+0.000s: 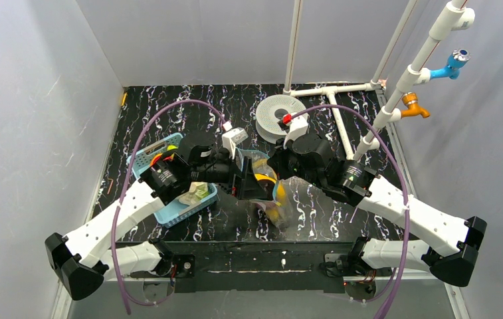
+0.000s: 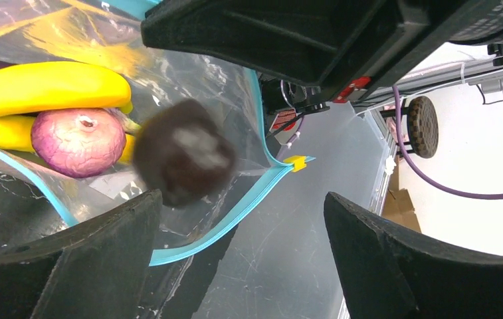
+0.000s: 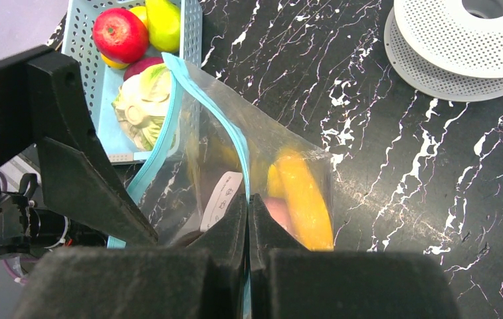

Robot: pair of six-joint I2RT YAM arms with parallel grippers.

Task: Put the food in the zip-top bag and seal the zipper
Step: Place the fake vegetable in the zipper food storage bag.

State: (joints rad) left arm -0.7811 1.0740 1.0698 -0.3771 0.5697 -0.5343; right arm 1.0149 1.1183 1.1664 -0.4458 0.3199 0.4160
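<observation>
While inside bag (image 2: pixel 189 70): two bananas (image 2: pixel 42 86)

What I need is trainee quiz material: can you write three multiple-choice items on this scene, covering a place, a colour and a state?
1. Where is the apple? A on the table; B in the basket; C on the white disc.
2. What colour is the zipper? A red; B black; C light blue.
3. How is the right gripper? A shut on the bag; B wide open; C out of view.
1 B, it sits inside the lattice walls; 2 C, the mouth strip shows it; 3 A, it pinches the bag's edge.
</observation>
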